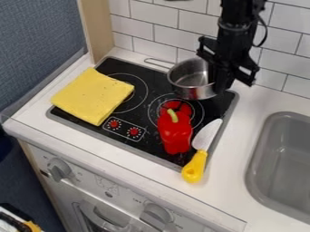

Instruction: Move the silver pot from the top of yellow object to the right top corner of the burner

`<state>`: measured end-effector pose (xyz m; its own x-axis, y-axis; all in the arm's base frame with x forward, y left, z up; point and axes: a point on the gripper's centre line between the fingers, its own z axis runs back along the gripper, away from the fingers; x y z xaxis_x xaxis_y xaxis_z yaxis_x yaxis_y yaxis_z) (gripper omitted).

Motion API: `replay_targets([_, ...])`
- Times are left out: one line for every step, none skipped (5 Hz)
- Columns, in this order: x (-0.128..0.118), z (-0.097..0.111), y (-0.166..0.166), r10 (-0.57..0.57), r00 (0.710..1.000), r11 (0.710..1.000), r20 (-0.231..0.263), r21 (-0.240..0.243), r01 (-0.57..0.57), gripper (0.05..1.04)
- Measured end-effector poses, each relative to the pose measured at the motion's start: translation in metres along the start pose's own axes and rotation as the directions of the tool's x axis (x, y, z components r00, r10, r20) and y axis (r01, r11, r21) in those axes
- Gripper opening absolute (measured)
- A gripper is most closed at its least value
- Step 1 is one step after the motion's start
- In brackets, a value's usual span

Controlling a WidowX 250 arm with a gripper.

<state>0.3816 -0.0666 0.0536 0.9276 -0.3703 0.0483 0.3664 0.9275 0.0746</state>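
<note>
At the back right of the black stovetop, the gripper [218,80] comes down over the right side of the silver pot [189,78], its fingers close together and shut on the pot's right wall. The pot's opening faces up, and its wire handle points to the back left. The yellow cloth [94,96] lies folded across the left part of the burner [151,115], apart from the pot. The pot's underside is hidden, so I cannot tell whether it touches the stovetop.
A red toy pepper [175,134] lies in front of the pot. Right of it, a toy knife [196,163] with a yellow handle reaches over the stove's front right edge. A grey sink [284,156] is at the right, and a tiled wall [172,27] stands behind.
</note>
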Motion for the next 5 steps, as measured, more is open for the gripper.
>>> replay_targets([0.005, -0.006, -0.004, -0.011, 1.0, 1.0, -0.004, -0.001, 0.011, 0.077])
replay_targets([0.011, -0.016, -0.015, -0.037, 0.999, 0.999, -0.008, 0.003, 0.037, 0.077])
replay_targets([0.015, -0.016, -0.019, -0.053, 0.998, 0.999, 0.017, -0.01, 0.053, 0.105])
replay_targets([0.015, -0.015, -0.022, -0.06, 0.998, 0.998, 0.016, -0.01, 0.06, 0.282])
replay_targets([0.014, -0.015, -0.027, -0.067, 0.998, 0.998, 0.005, -0.016, 0.067, 0.563])
